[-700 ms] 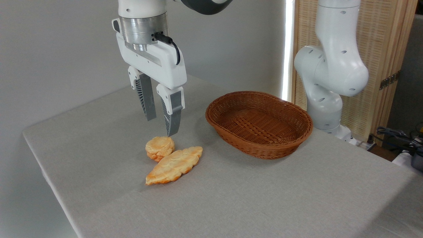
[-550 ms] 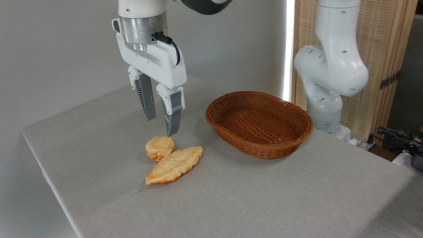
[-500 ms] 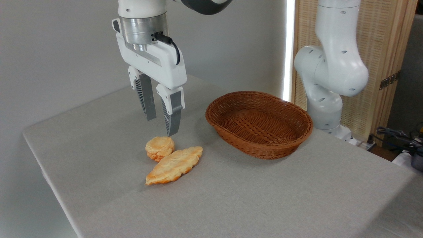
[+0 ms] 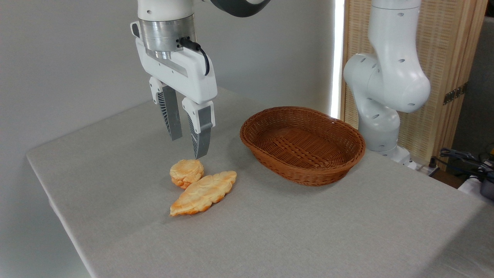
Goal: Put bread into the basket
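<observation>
Plainly, grey cloth covers the table [image 4: 308, 231], slatted wooden screen [image 4: 444, 58] behind.

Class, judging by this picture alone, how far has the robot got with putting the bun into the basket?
Nothing is finished: the basket is empty and the bun lies on the table. In hand: the open gripper hovers above the bun. Left: descend, grasp, carry, release.

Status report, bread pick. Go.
Gripper open, empty, above the bun. Bun on the table, touching the leaf-shaped pastry. Basket empty, to the right; path clear.
</observation>
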`<state>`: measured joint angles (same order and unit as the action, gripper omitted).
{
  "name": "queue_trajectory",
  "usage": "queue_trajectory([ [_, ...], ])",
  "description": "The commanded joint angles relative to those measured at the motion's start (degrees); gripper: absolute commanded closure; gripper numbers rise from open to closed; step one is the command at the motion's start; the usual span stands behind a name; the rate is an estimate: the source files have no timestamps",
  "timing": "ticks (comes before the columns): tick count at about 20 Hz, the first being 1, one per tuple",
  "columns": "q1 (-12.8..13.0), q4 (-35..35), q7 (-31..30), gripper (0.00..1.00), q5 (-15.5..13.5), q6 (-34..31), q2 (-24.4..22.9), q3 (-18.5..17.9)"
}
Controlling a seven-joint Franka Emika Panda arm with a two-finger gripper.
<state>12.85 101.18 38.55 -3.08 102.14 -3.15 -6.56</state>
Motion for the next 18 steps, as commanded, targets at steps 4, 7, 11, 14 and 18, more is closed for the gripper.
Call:
queue_trajectory([
  [4,-0.11,-0.98,1.00,0.00,-0.78,-1.51,0.25,-0.12],
  [7,-0.11,-0.98,1.00,0.00,-0.79,-1.51,0.16,-0.30],
  [11,-0.11,-0.98,0.91,0.00,-0.87,-1.68,0.16,-0.30],
  [14,-0.11,-0.98,0.91,0.00,-0.87,-2.03,0.16,-0.30],
  [18,-0.11,-0.98,1.00,0.00,-0.87,-2.03,0.25,-0.30],
])
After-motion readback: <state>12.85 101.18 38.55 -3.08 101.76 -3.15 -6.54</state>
